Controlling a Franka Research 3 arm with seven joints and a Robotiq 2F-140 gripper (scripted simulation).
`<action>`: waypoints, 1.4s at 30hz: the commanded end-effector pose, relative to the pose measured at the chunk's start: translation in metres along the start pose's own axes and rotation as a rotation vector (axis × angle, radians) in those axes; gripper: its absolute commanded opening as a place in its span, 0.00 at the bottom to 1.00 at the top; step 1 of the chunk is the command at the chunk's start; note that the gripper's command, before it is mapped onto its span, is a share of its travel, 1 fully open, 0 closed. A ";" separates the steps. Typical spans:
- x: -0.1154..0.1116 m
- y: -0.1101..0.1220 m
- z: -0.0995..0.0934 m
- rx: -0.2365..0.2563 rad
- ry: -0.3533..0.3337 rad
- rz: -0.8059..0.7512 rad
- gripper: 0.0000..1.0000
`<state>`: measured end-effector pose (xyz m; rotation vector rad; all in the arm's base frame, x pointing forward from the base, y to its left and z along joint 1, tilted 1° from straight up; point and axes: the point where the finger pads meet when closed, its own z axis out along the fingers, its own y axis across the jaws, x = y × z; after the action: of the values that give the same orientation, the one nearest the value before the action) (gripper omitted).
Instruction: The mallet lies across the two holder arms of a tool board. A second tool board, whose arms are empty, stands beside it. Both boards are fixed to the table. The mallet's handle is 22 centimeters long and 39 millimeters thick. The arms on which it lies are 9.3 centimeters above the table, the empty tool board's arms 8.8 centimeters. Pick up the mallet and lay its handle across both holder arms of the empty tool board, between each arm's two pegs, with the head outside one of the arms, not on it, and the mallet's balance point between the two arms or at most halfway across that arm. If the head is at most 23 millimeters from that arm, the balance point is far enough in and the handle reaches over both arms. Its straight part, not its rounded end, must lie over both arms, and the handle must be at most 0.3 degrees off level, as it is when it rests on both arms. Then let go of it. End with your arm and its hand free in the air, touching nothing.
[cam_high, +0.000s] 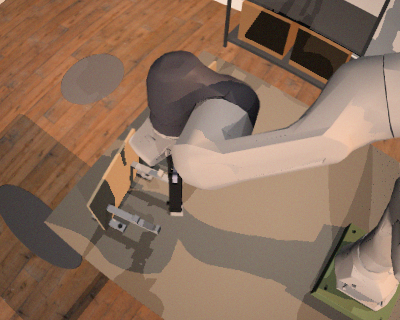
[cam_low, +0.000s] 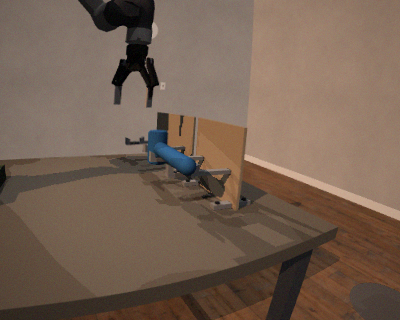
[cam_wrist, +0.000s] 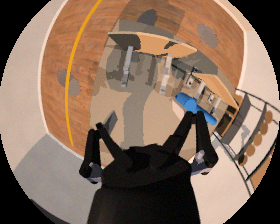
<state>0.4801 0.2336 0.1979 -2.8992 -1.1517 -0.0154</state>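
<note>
A blue round-handled mallet (cam_low: 173, 158) (cam_wrist: 196, 107) lies below and off to one side of the wide-open black two-finger gripper (cam_high: 175, 195) (cam_low: 132, 97) (cam_wrist: 143, 110), near the grey-brown desk's (cam_high: 280, 205) (cam_low: 125, 240) (cam_wrist: 107, 100) board-lined edge.

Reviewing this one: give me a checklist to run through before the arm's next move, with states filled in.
1. Gripper open: ok.
2. Nothing held between its fingers: ok.
3. Mallet lying on its board's arms: ok.
4. Empty board has nothing across its arms: ok.
5. Gripper down around the mallet's handle, ready to grasp: not ok, it hangs well above the table.
6. Gripper squared up to the handle: cannot tell.
</note>
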 end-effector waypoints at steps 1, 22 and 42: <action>0.000 0.007 0.000 -0.001 0.004 0.149 1.00; -0.010 0.050 0.004 -0.004 0.006 0.548 1.00; -0.023 0.090 0.007 -0.008 0.010 0.917 1.00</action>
<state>0.5209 0.1587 0.1894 -3.1233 0.0198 -0.0136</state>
